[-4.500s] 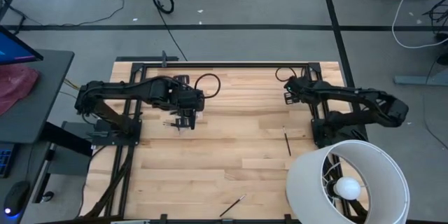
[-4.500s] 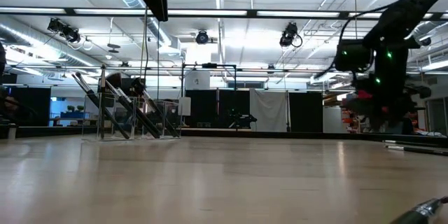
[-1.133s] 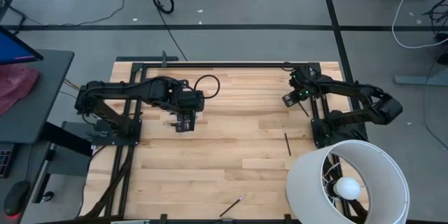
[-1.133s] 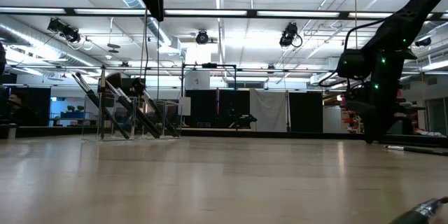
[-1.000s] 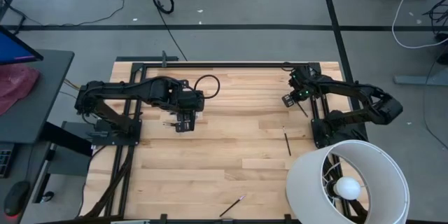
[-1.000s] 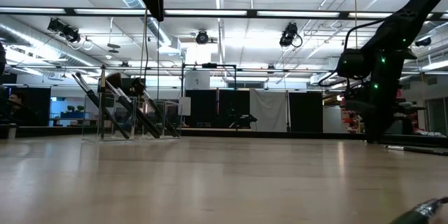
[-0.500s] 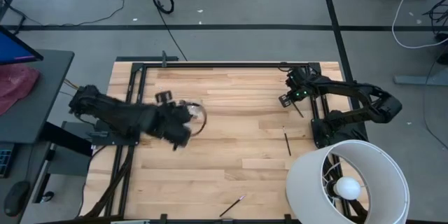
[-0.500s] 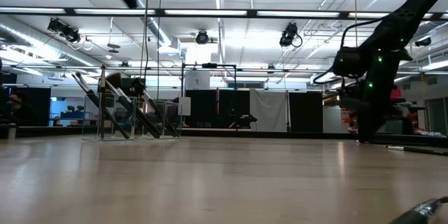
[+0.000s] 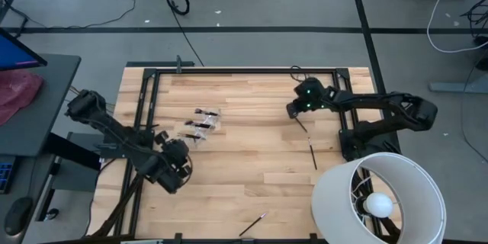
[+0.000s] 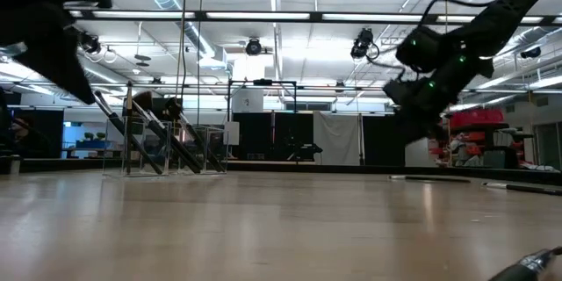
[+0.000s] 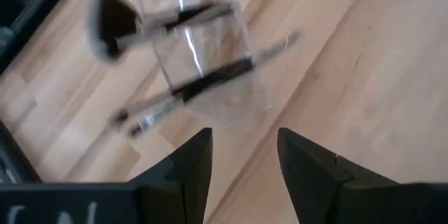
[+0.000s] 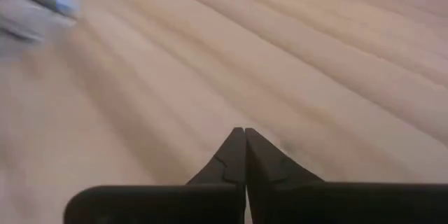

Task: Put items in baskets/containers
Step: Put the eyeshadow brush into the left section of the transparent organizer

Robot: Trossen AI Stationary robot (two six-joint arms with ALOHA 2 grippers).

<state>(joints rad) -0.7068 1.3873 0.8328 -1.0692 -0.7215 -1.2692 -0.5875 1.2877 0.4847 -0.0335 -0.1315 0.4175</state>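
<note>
1. Wood-plank surface fills mid-frame.
2. Left end effector, lower left, fingers apart, holds nothing.
3. Clear container with brushes, left of centre.
4. Right end effector, upper right, pinched shut, holds nothing.

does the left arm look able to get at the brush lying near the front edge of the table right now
Probably yes. The left gripper hangs open over bare wood, and nothing lies between it and the loose brush near the table's front edge. The lamp shade stands off to the side, beyond the brush.
</note>
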